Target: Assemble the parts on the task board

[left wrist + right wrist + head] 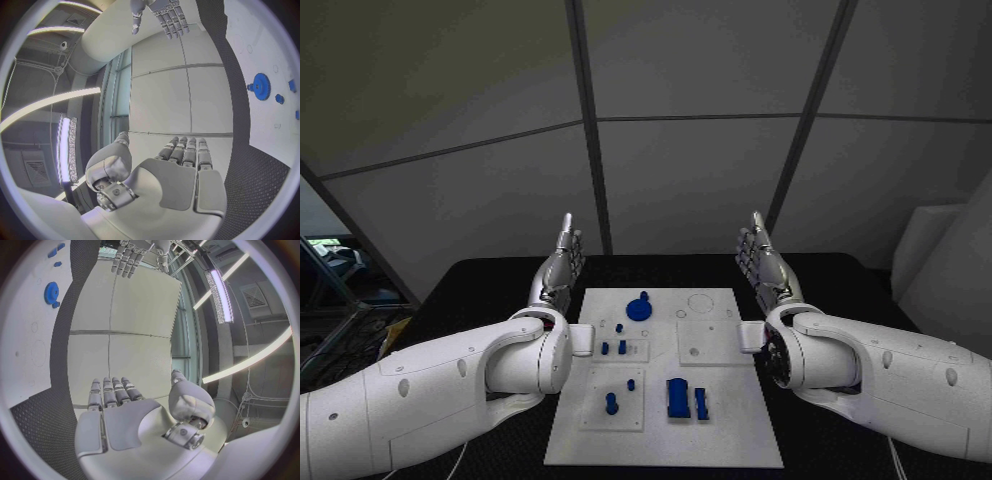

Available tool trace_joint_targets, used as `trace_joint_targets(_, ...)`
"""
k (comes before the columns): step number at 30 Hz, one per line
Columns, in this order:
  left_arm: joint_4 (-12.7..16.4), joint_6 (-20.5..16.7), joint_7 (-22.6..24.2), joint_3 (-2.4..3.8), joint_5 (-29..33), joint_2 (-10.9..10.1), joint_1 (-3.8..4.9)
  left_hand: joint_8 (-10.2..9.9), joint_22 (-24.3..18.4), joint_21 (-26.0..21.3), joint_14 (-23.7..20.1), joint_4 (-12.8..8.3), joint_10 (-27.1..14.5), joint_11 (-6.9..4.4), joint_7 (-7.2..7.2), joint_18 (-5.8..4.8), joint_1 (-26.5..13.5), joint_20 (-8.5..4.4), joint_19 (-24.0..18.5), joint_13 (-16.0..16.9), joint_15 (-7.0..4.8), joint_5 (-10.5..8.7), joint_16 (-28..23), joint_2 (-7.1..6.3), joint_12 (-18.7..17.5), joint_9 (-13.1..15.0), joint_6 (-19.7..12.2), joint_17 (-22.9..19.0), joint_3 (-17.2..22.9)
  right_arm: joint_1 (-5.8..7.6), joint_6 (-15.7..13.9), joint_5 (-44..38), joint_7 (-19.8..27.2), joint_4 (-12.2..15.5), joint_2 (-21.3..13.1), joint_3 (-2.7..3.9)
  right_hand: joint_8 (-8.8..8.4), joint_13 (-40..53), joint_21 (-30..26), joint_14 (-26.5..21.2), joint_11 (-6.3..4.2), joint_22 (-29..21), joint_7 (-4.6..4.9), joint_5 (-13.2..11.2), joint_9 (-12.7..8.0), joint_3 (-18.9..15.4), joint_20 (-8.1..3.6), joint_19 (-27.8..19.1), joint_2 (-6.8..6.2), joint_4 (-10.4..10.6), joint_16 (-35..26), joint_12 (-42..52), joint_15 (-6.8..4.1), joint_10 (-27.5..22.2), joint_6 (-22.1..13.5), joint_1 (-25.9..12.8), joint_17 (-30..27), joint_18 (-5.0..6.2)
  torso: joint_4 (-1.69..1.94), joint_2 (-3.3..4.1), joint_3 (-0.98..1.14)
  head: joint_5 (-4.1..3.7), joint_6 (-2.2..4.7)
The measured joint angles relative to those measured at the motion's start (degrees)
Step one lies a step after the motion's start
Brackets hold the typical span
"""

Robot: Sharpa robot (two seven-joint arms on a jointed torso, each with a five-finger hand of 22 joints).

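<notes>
Both of the robot's silver many-fingered hands stand upright over the far part of the black counter (473, 290), one on each side of the white rectangular task board (733, 420), and neither touches anything. The left hand (561, 262) is raised beside the board's far left corner, its fingers (185, 150) straight and lying side by side, pointing up towards the grey wall panels, with the thumb standing off to one side; nothing is in its palm. The right hand (762, 258) mirrors it by the far right corner, its fingers (111, 391) likewise straight and close together, thumb apart, holding nothing. Each wrist view also catches the other hand (164, 15) across the way, fingers extended (128, 257).

The board lies flat in the middle of the counter between the two white forearms. On its far half sits a round blue toothed gear (639, 309), with a small blue piece just beyond it. Nearer the middle, two short blue pegs (613, 347) stand side by side on the left portion. On the near half there is a small blue peg (630, 384), a taller blue peg (612, 403), and to their right a pair of upright blue blocks (685, 398), the larger one just beside the slimmer one. A raised white square plate (711, 340) rests on the right side of the board, close to the right wrist
</notes>
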Motion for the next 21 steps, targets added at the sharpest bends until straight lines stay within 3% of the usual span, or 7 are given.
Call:
trace_joint_targets(7, 0.01, -0.17, 0.0, 0.0, -0.04, 0.0, 0.0, 0.02, -0.34, 0.0, -2.05, 0.0, -2.28, 0.09, -0.01, -0.03, -3.06, -0.18, -4.19, 0.01, 0.07, -0.22, 0.0, 0.06, 0.0, 0.0, -2.03, 0.01, 0.0, 0.0, -0.18, 0.2, 0.11, 0.0, 0.0, 0.0, 0.0, 0.01, 0.0, -1.85, 0.05, -0.07, -0.11, 0.0, -0.05, 0.0, 0.0, -1.41, -0.19, 0.0, 0.0, 0.0, 0.05, -1.92, -1.7, -2.71, -0.05, 0.0, 0.0, 0.0, 0.0, 0.01, 0.01)
trace_joint_targets(9, 0.02, -0.21, 0.0, 0.0, -0.05, 0.0, 0.0, 0.02, -0.41, 0.0, -6.41, 0.0, -6.44, 0.04, -0.02, 0.0, -5.53, -0.19, -5.47, 0.01, 0.01, -0.22, 0.0, 0.06, 0.0, 0.01, -6.33, 0.01, 0.0, 0.0, -0.22, 0.23, 0.14, 0.02, 0.0, 0.0, 0.0, 0.01, 0.0, -3.89, -0.05, -0.07, -0.06, 0.0, -0.05, 0.0, -0.07, -4.59, -0.09, 0.0, 0.01, 0.0, 0.03, -5.67, -4.88, -5.53, -0.06, 0.01, 0.0, 0.0, 0.0, 0.01, 0.01)
trace_joint_targets(10, 0.02, -0.22, 0.01, 0.0, -0.05, 0.0, 0.0, 0.02, -0.42, 0.0, -6.84, 0.0, -7.08, 0.05, -0.03, 0.0, -8.63, -0.2, -5.48, 0.01, 0.0, -0.22, 0.0, 0.04, 0.0, 0.01, -6.74, 0.01, 0.0, 0.0, -0.24, 0.24, 0.15, 0.02, 0.0, 0.0, 0.0, 0.01, 0.0, -6.46, -0.04, -0.07, -0.06, 0.0, -0.05, 0.0, -0.04, -6.14, -0.06, 0.0, 0.01, 0.0, 0.02, -7.51, -6.5, -6.68, -0.06, 0.02, -0.01, 0.0, 0.0, 0.01, 0.01)
trace_joint_targets(12, 0.02, -0.25, 0.01, 0.0, -0.05, 0.0, 0.0, 0.02, -0.44, 0.0, -6.94, 0.0, -7.42, 0.07, -0.01, 0.0, -10.08, -0.2, -5.49, 0.01, -0.01, -0.22, 0.0, 0.15, 0.0, 0.01, -6.95, 0.01, 0.0, 0.0, -0.26, 0.27, 0.16, 0.02, 0.0, 0.0, 0.0, 0.01, 0.0, -8.31, -0.05, -0.07, -0.07, 0.0, -0.05, 0.0, -0.09, -6.84, -0.05, 0.0, 0.02, 0.0, -0.05, -8.36, -7.24, -11.17, -0.06, 0.01, -0.01, 0.0, 0.0, 0.01, 0.01)
trace_joint_targets(21, 0.02, -0.3, 0.01, 0.0, -0.06, 0.0, 0.0, 0.02, -0.44, 0.0, -6.94, 0.0, -7.42, 0.07, -0.01, 0.0, -10.22, -0.19, -5.48, 0.03, -0.01, -0.22, 0.0, 0.01, 0.0, 0.01, -6.95, 0.01, 0.0, 0.0, -0.3, 0.34, 0.19, 0.02, 0.0, 0.0, 0.0, -0.04, 0.0, -8.55, -0.05, -0.06, -0.08, 0.0, -0.05, 0.0, -0.09, -6.84, -0.11, 0.0, 0.02, 0.0, 0.0, -8.34, -7.23, -11.76, -0.06, 0.02, 0.0, -0.01, 0.0, 0.01, 0.01)
